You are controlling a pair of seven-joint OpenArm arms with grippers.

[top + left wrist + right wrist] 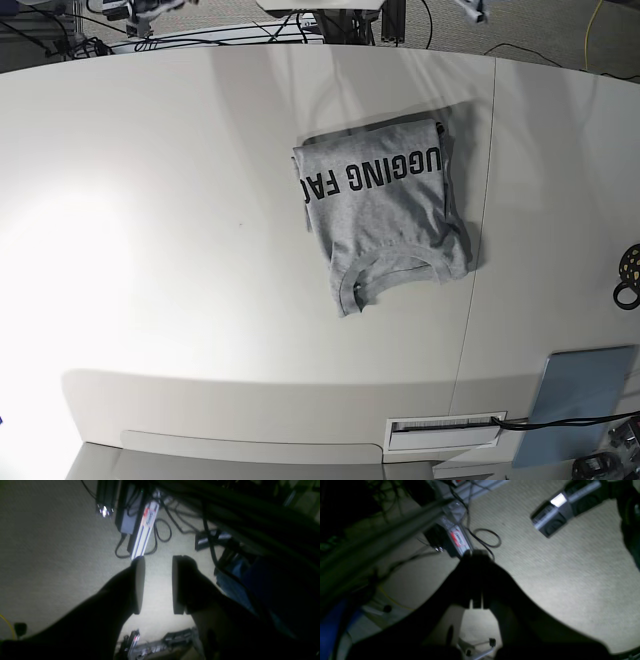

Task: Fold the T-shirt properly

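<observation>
The heather-grey T-shirt (pixel 385 215) lies folded into a compact rectangle on the white table (pixel 180 250). Its black lettering faces up and its ribbed collar (pixel 385 268) points toward the table's front. The shirt shows in neither wrist view. My left gripper (pixel 158 585) is open and empty, with a clear gap between its pads, and hangs over carpeted floor. My right gripper (pixel 476 555) has its fingers pressed together with nothing between them, also over carpet. Both are away from the shirt.
A seam (pixel 478 260) runs down the table just right of the shirt. A black ring-shaped object (pixel 630 275) sits at the right edge, and a blue-grey panel (pixel 585 392) at the front right. Cables and an aluminium rail (pixel 145 530) lie on the floor.
</observation>
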